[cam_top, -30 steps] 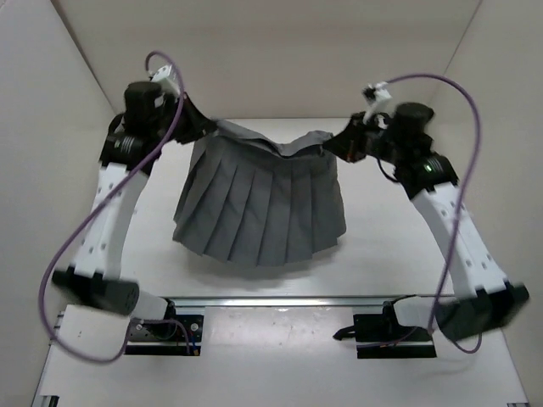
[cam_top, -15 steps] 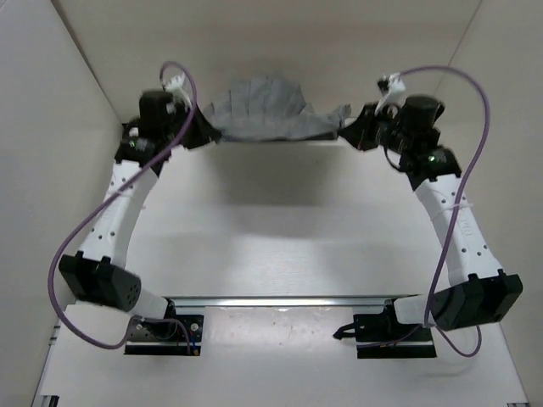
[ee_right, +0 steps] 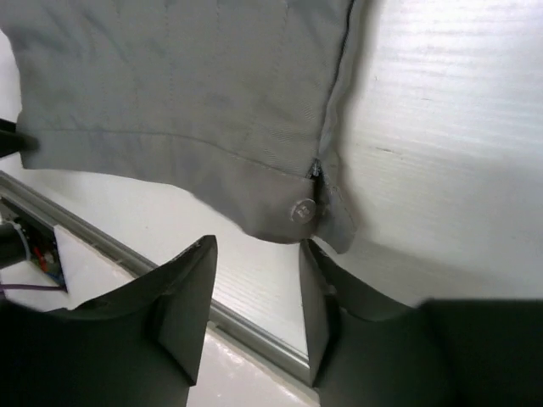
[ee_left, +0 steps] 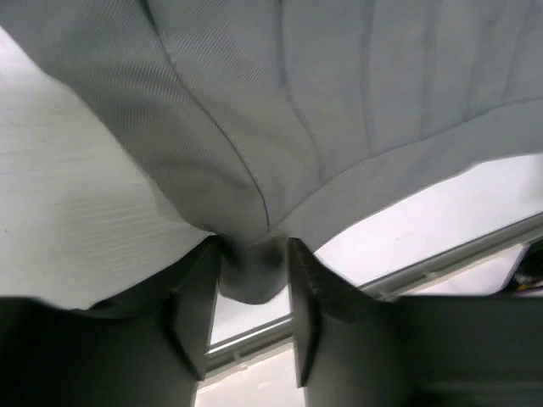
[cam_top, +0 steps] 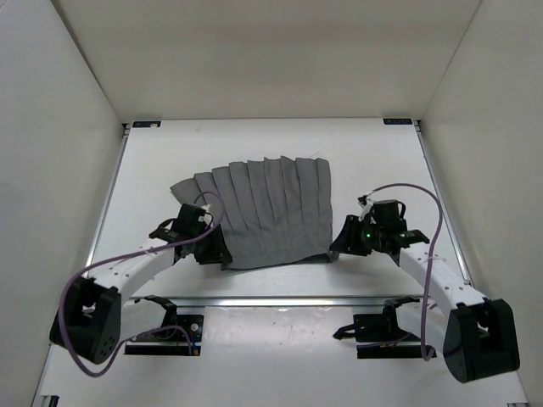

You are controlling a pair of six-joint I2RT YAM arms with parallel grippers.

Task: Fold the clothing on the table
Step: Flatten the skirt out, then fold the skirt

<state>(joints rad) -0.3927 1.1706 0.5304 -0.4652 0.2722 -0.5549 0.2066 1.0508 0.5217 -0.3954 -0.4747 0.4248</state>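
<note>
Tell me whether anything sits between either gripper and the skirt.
Nothing visible does. The left gripper has a bunch of the clothing between its fingers; the right gripper hangs open just off the waistband corner with the button, only bare table between.

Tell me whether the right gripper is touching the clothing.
Apart. The right wrist view shows the right gripper open, with bare table between its fingertips and the clothing corner.

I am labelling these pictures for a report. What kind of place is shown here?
Probably a robot test cell in a lab, not a home: plain white walls enclose a white table with metal rails, and only a grey pleated skirt lies on it.
</note>
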